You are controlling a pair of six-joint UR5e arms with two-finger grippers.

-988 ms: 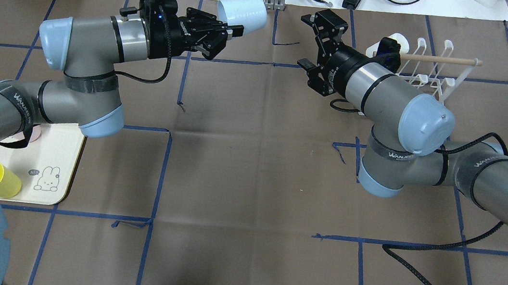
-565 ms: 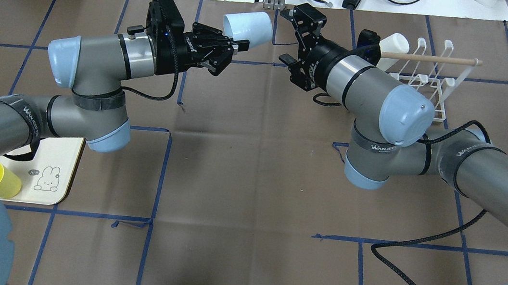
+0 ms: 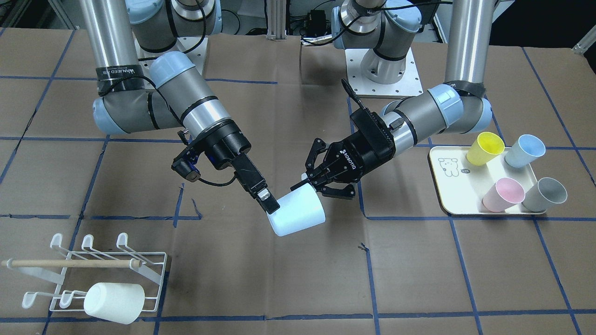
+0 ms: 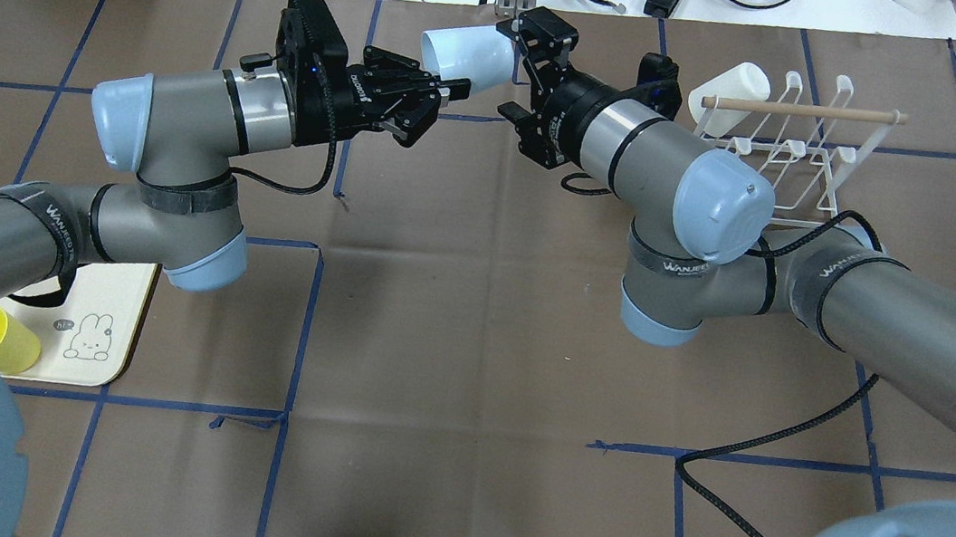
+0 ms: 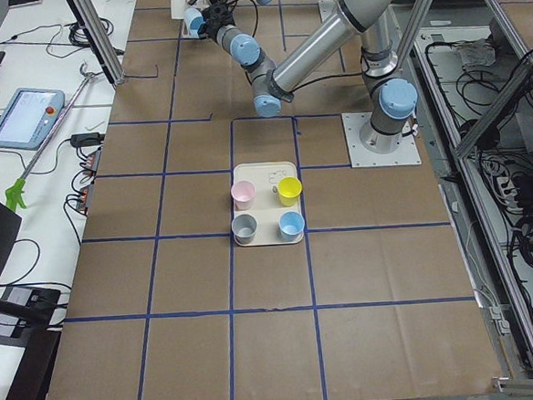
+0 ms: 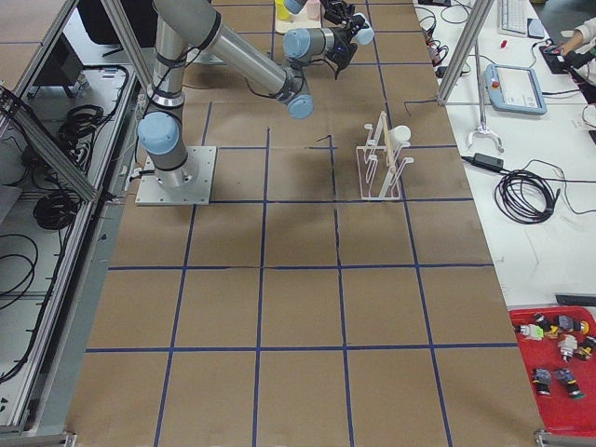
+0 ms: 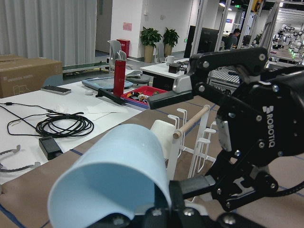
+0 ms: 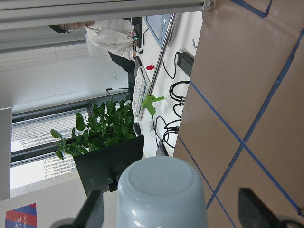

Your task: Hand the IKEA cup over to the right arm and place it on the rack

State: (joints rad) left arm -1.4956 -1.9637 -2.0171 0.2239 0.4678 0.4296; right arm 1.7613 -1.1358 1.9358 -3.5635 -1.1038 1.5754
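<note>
Fingers (image 4: 453, 86) of the left gripper (image 3: 311, 185) are clamped on the rim of the pale blue cup (image 3: 298, 211), which is held on its side in mid-air over the far ctr of the table (image 4: 468, 349). Its base end is flanked by the right gripper (image 4: 510, 70), whose fingers (image 8: 92, 211) are spread wide, w/ gaps seen btwn them & the cup. The rack (image 4: 807, 154) is set at far right, w/ a white cup (image 4: 737, 86) hung on it.

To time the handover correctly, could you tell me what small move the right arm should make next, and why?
Probably shut the right pincer on the cup: its open fingers straddle the cup's base, while the left pincer holds the rim. The left should release only afterwards.
</note>
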